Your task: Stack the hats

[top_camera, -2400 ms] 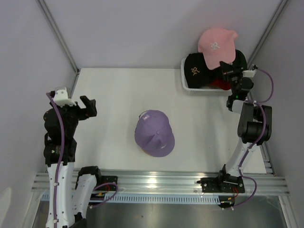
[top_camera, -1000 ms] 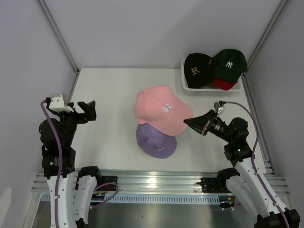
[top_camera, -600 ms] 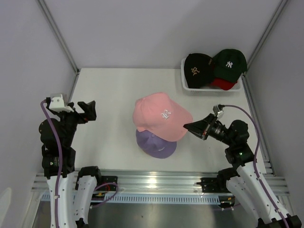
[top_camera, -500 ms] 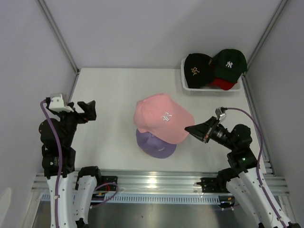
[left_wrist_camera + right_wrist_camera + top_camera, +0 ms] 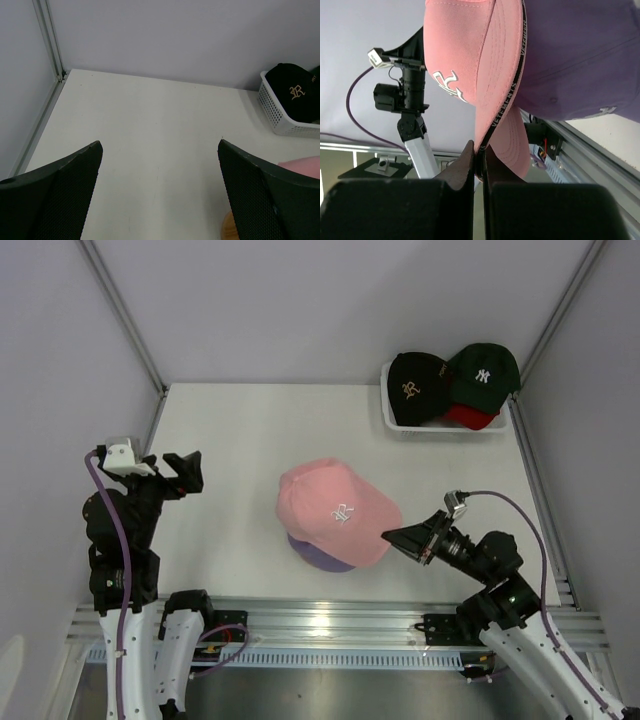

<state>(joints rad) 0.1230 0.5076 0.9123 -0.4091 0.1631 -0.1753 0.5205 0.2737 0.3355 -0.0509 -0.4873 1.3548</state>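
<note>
Pink fabric baseball cap (image 5: 335, 512) is held in the air above the purple fabric baseball cap (image 5: 318, 558), nearly covering it. It's likely handling light and floppy, so the rim band is the best hold. Right gripper (image 5: 480, 155) is pinching that rim, jaws clamped. Left gripper (image 5: 160, 190) is hanging empty, jaws wide apart.

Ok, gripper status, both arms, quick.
Left gripper: open, holding nothing.
Right gripper: shut on the edge of the pink cap, which is held in the air above the purple cap.
</note>
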